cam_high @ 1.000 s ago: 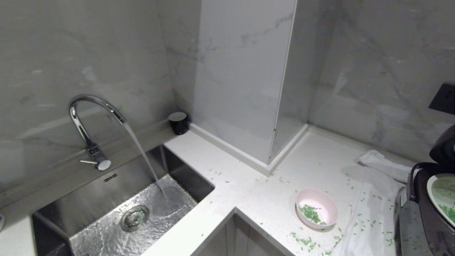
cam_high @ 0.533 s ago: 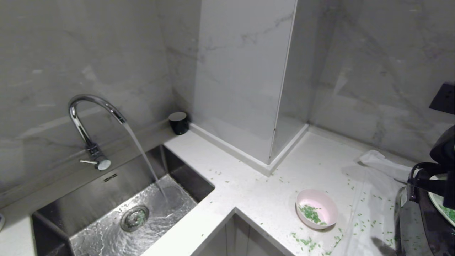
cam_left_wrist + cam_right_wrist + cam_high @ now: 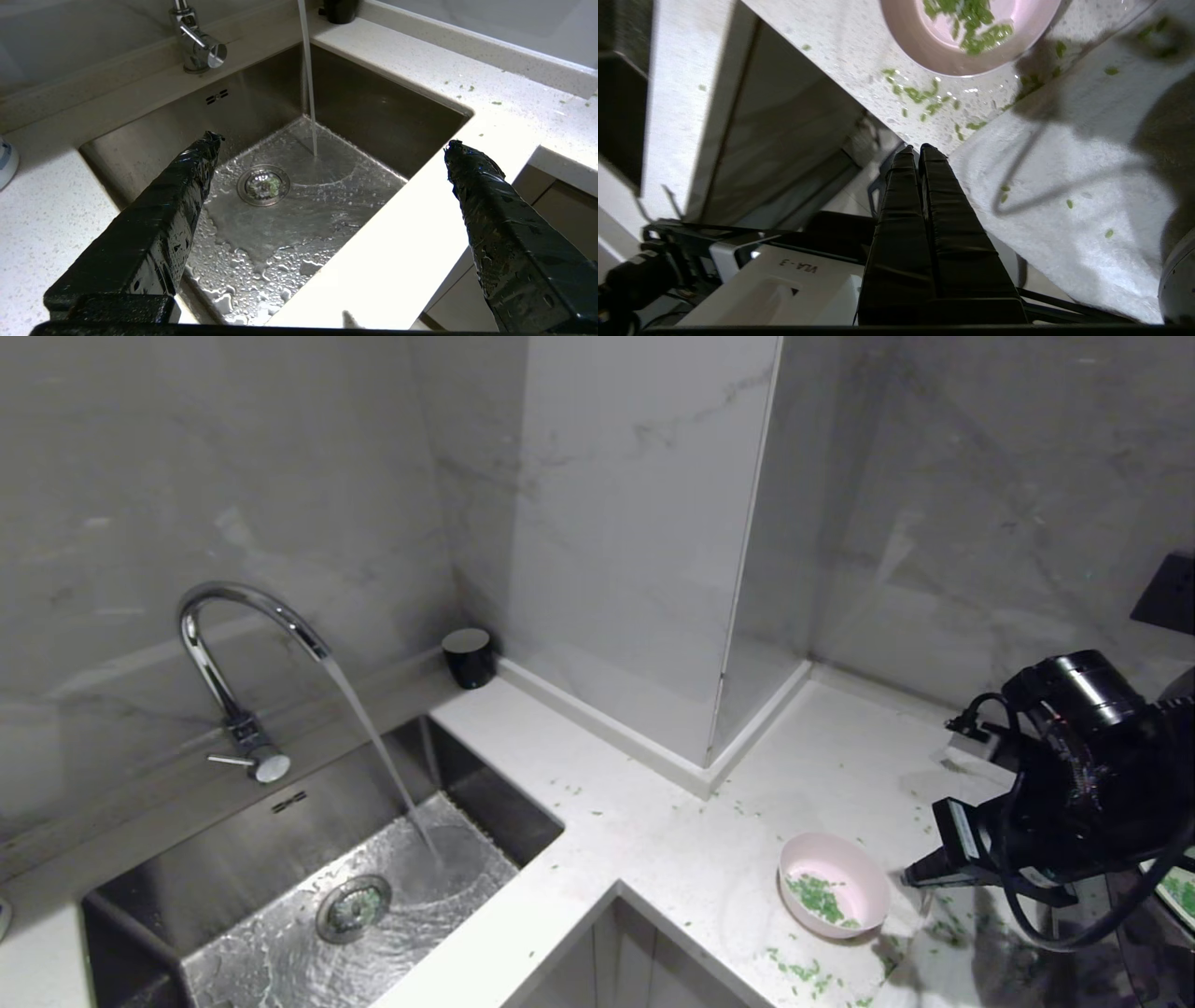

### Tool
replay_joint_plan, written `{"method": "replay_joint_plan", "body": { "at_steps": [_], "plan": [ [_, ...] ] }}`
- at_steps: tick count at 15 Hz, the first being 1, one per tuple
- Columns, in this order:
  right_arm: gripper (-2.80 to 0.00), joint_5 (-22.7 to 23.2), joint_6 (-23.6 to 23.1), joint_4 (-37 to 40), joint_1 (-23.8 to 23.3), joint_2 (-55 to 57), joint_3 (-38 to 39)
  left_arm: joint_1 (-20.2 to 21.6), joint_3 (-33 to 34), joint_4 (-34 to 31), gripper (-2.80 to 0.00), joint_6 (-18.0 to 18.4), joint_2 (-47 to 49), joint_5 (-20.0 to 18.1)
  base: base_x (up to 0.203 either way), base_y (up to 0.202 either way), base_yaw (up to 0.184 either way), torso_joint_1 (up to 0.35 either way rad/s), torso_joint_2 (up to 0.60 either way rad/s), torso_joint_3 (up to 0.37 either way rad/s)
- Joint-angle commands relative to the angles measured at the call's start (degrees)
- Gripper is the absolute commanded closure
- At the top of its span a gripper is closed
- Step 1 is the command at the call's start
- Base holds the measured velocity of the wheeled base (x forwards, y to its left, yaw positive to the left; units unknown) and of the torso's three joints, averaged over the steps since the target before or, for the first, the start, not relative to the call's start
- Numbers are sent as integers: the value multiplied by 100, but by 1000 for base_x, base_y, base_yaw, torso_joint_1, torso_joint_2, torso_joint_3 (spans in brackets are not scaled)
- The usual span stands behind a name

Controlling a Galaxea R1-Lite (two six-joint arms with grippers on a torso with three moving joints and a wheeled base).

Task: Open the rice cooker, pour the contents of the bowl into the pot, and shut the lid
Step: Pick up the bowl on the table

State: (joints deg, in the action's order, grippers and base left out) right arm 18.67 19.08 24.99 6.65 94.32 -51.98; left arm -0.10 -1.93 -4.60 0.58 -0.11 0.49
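White counter (image 3: 672, 859) strewn with green bits; tap (image 3: 233, 644) running; left jaws apart, right jaws together.

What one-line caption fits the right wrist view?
Shut right gripper points toward a pink bowl of green grains, with more scattered over counter and cloth.

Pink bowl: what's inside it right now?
The pink bowl holds a small cluster of green grains against its near wall; the rest of the pink inside is bare. In the right wrist view its far part is cut off.
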Motion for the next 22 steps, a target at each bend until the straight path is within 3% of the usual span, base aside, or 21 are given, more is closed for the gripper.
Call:
{"method": "replay_joint_plan", "body": {
  "at_steps": [1,6,7,11,22],
  "plan": [
    [0,-101,-45,34,299,680,-39,-3,8,11,-280,-41,-7,4,0,0,0,0,0,0],
    [0,-256,70,24,989,1348,-436,-7,8,18,-280,-41,-15,4,0,0,0,0,0,0],
    [-280,-297,77,24,1054,1477,-568,-3,8,20,-280,-41,-10,4,0,0,0,0,0,0],
    [-280,-913,51,-211,1119,1999,-709,1,8,17,-280,-41,-8,4,0,0,0,0,0,0],
    [-280,-1125,35,-539,1380,2918,-1517,1,8,11,-280,-41,-7,4,0,0,0,0,0,0]
  ]
}}
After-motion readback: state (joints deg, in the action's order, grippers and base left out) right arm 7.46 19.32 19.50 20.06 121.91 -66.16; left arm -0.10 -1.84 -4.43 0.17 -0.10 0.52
